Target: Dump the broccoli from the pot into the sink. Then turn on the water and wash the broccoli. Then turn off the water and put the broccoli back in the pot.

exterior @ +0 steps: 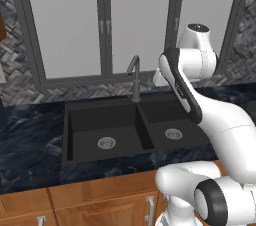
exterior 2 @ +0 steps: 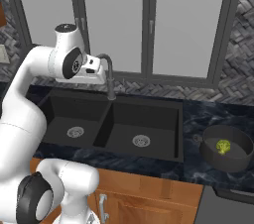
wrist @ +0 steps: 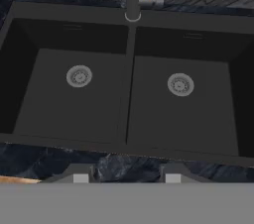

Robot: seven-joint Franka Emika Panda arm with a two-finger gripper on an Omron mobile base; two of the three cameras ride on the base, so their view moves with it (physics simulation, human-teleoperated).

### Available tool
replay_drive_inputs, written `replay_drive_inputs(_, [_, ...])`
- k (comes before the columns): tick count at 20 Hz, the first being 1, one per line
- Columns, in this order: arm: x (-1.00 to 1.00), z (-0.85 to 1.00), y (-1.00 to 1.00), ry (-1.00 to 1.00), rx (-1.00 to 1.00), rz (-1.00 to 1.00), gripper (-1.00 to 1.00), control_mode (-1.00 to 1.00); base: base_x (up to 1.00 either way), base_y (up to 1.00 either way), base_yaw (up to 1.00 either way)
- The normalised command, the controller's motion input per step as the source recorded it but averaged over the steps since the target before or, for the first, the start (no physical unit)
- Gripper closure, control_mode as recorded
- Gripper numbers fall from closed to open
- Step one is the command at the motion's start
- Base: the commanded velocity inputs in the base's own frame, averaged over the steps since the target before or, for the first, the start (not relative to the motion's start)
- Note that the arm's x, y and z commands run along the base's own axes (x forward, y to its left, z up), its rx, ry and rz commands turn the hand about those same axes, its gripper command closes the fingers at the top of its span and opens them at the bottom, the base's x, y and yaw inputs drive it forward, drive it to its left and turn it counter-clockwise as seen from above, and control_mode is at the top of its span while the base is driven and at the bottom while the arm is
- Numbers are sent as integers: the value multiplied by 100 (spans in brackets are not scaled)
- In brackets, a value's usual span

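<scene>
The jaws (wrist: 123, 177) stand apart with nothing between them, the two small pale tips rising at the bottom of the hand view, which looks down over both basins from above.

Judging by how things lie, the task has hardly begun: nothing is dumped, no water runs, and every step is still to do.

The tabletop (exterior 2: 208, 114) is a dark, glossy, marble-veined slab over warm wooden cabinet fronts. Set into it is the sink (exterior: 107, 122), matte black and rectangular, its two flat-bottomed basins split by a thin ridge, each with a round silver drain. Both basins look dry and bare. The faucet (exterior: 135, 77) is a slim grey gooseneck rising behind the dividing ridge.

To the right of the sink, well apart from the jaws, the pot (exterior 2: 227, 149) sits on the tabletop: round, low, dark grey, wide-mouthed with a smooth wall. The broccoli (exterior 2: 223, 146) lies inside it on the bottom, a small knobbly yellow-green lump.
</scene>
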Motion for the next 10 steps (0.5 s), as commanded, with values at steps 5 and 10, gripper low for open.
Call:
replay_drive_inputs(5, [-2, 0, -3, -4, 0, -5, -100, -100, 0, 0, 0])
replay_drive_inputs(10, [-17, 0, -18, -4, 1, -13, -100, -100, 0, 0, 0])
